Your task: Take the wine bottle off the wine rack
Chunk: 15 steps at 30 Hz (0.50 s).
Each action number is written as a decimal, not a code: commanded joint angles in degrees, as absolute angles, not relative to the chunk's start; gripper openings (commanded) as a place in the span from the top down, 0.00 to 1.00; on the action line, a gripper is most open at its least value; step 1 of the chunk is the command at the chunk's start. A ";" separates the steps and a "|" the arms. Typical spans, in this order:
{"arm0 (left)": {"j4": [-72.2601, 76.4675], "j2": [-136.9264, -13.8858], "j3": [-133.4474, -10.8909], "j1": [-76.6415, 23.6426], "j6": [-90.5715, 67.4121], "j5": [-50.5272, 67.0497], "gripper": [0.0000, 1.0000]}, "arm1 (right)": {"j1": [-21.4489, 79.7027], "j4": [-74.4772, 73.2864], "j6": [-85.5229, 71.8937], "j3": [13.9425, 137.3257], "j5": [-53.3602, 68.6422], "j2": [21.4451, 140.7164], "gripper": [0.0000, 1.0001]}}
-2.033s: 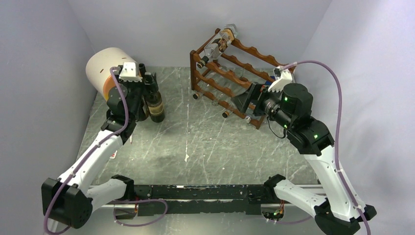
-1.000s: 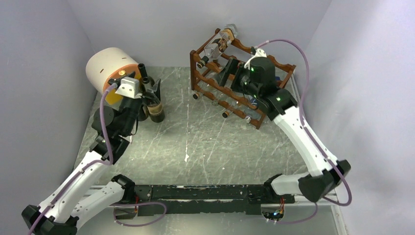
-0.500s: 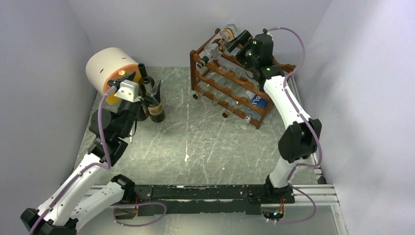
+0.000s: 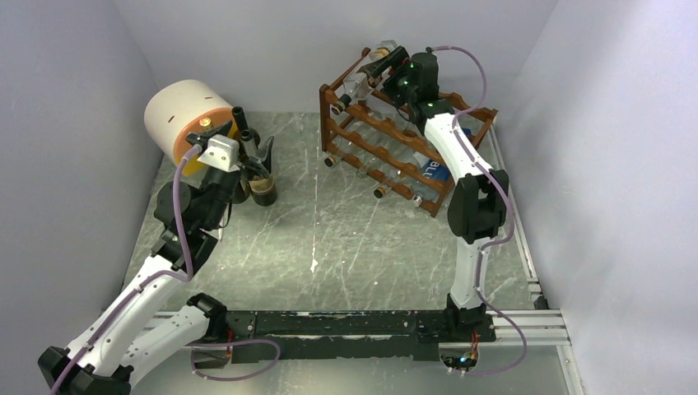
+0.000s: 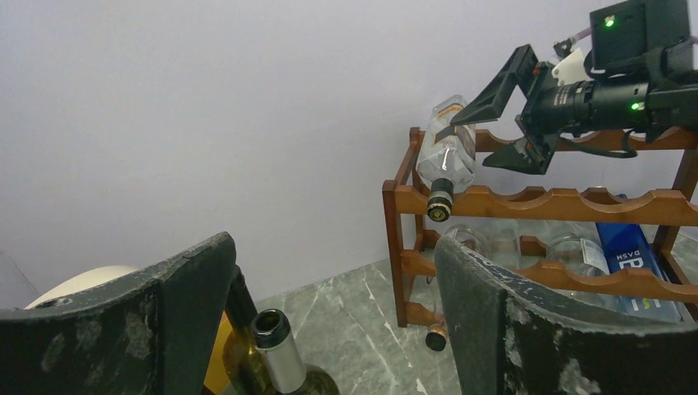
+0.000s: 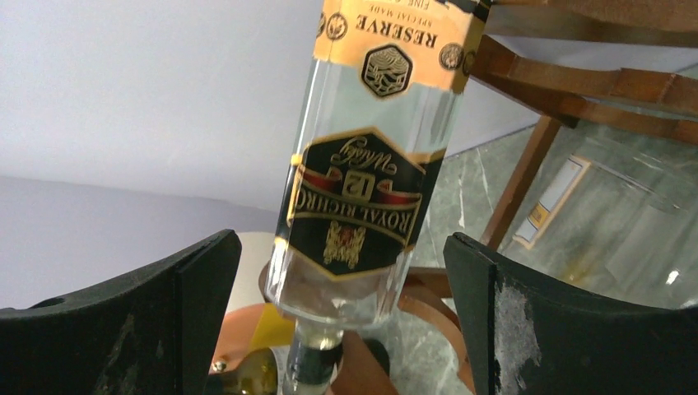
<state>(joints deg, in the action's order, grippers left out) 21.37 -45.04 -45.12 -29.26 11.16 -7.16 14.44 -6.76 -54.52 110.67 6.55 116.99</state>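
The reddish-brown wine rack (image 4: 393,138) stands at the back right. A clear bottle with a black and gold label (image 4: 368,76) lies on its top tier, neck toward the left. My right gripper (image 4: 388,66) is open and straddles this bottle. In the right wrist view the bottle (image 6: 370,164) lies between the spread fingers of my right gripper (image 6: 339,243), with gaps on both sides. My left gripper (image 4: 254,153) is open and empty above upright bottles (image 4: 263,186). In the left wrist view my left gripper (image 5: 333,247) is over a foil-necked bottle (image 5: 276,350).
A white drum with an orange end (image 4: 183,115) lies at the back left beside the upright bottles. The rack's lower tiers hold several clear bottles and a blue-labelled one (image 4: 432,169). Grey walls close in the back and both sides.
My right arm has swung from the rack's right front to its top tier, its open gripper now around the top bottle. My left gripper has lifted slightly above the upright bottles.
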 commanded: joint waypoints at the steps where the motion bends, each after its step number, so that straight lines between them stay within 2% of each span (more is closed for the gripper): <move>1: 24.01 -45.31 -44.63 -28.62 11.18 -4.91 0.07 | 13.40 -2.28 -58.43 114.48 7.07 121.81 0.00; 11: 23.88 -45.90 -44.69 -28.56 10.94 -4.73 0.07 | 12.92 -0.90 -60.99 125.43 8.38 132.53 0.02; 15: 23.82 -46.52 -44.81 -28.52 10.65 -4.38 0.07 | 12.83 0.88 -62.92 126.71 8.93 134.41 0.06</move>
